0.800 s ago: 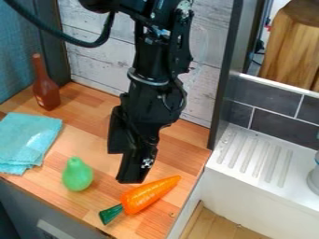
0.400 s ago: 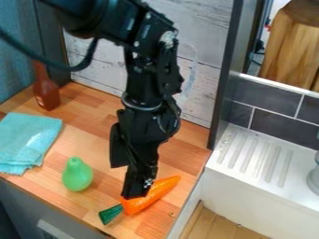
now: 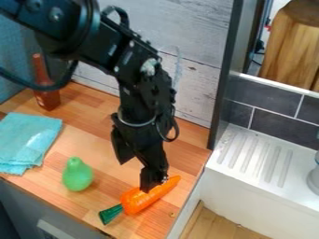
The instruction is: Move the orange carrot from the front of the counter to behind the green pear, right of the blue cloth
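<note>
Camera view: the gripper [image 3: 137,176] hangs low at the upper edge of the carrot [image 3: 141,200], its two fingers spread apart. The exact width of the opening cannot be told at this slant. Nothing is seen held.

Change noted: over the last two frames the gripper comes down, then shifts toward the right of the view, along the carrot. The carrot itself shows no displacement. In my judgement the tool is now within close reach of it, but no hold is established.

Position of the carrot: it lies flat and diagonal on the wooden counter [image 3: 93,122], green top [image 3: 111,214] toward the front, orange tip toward the sink side. The nearer finger overlaps its upper edge in the view; whether they touch cannot be told. The farther finger stands off it, toward the back.

Further out, the green pear [image 3: 77,174] sits left of the carrot, well apart. The folded blue cloth [image 3: 26,140] lies beyond it, and the brown bottle [image 3: 47,95] stands at the rear left. The ribbed white drainboard [image 3: 254,158] is to the right.
</note>
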`<state>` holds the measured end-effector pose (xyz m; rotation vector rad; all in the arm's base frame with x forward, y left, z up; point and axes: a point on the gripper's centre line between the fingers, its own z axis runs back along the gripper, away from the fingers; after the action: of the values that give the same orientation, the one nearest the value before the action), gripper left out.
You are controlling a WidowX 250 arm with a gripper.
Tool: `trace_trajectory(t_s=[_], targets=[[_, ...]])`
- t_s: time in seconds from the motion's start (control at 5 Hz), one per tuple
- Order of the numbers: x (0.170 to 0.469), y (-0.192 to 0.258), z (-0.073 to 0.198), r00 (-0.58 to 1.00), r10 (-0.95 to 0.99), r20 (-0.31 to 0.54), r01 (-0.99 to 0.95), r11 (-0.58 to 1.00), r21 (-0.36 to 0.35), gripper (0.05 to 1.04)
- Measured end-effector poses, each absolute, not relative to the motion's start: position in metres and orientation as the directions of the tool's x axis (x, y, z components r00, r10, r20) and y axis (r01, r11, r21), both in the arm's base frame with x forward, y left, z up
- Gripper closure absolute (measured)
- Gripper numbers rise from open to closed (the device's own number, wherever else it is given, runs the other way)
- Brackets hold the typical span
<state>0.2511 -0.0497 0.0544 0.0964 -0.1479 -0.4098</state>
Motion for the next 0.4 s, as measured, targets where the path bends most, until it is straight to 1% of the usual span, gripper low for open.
trace_trajectory(t_s=[0.2, 0.4], targets=[[0.2538, -0.0529, 0.0379, 0.924, -0.379, 0.052, 0.373, 0.923, 0.095, 0.08], [0.257, -0.0569, 0.028, 0.926, -0.377, 0.006, 0.376, 0.924, 0.068, 0.08]])
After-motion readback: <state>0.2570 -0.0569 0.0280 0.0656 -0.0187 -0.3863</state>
